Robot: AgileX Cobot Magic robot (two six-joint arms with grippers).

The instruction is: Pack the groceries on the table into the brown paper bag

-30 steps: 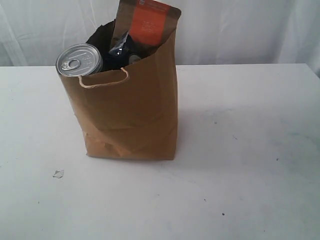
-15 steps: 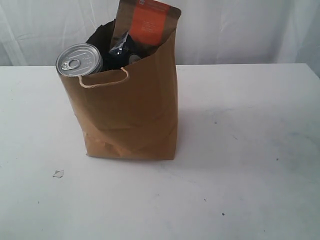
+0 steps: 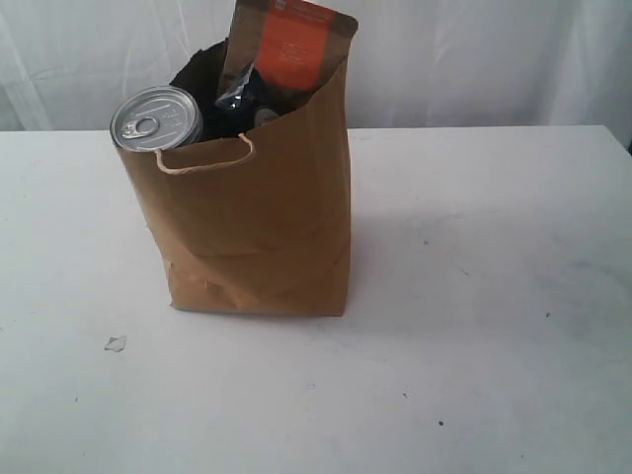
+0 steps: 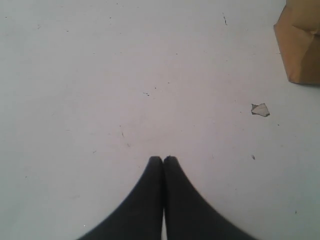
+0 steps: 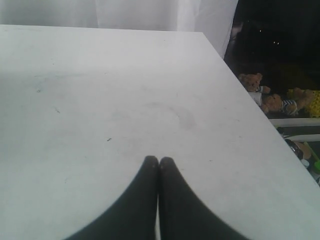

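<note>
Viewing our tapered black left tool (image 4: 163,158) and right tool (image 5: 159,159) closed, empty; creased brown paper bag (image 4: 302,50) near the left.

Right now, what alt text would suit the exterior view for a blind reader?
A brown paper bag stands upright on a white table, a silver-lidded can and an orange-labelled pouch poking out of its top. A small pale scrap lies on the table near it.

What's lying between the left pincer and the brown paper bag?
A small pale scrap on the table, nearer the brown paper bag than the left pincer; left wrist view.
</note>
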